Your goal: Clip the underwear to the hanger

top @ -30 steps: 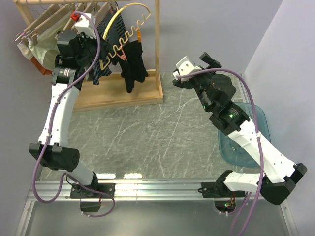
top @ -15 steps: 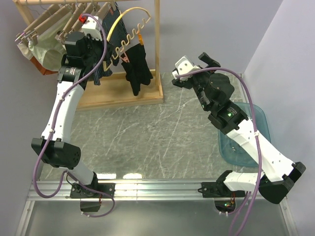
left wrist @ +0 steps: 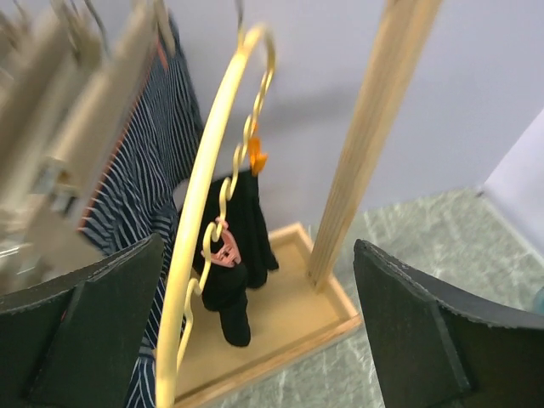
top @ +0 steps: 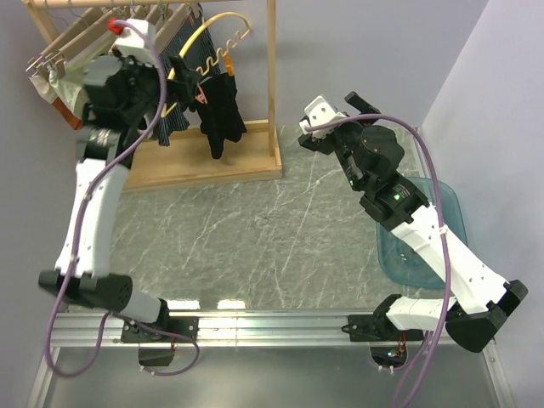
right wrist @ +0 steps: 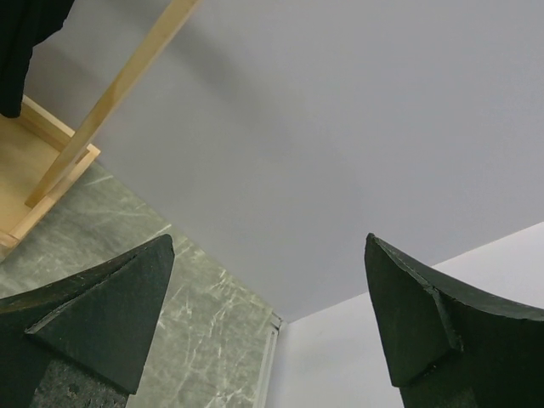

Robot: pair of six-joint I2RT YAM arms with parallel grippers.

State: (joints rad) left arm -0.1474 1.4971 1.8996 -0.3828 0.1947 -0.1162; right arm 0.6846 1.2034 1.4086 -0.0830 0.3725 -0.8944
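While the left gripper (top: 180, 85) stands with its jaws spread wide, the hanger (top: 223, 17) hangs on the wooden rack (top: 272, 85) at the far left corner of the bench (top: 255, 229), just left of the rack's upright post. From the left wrist view, its yellow arch runs between the two dark fingers, closer to the left one; whether it touches that finger cannot be told. The underwear (top: 221, 106) hangs black and bunched under the hanger's wavy bar, held at the orange-red clips (left wrist: 255, 157), its lower end dangling above the rack's wooden base. Dark blue striped shorts (left wrist: 136, 195) hang just beside it on the left, with beige wooden hangers (top: 85, 34) further left along the rail. The right gripper (top: 338, 109) is raised over the far right part of the bench, jaws wide apart and holding nothing, well apart from the rack. A blue-green bin (top: 425, 246) sits at the right edge.
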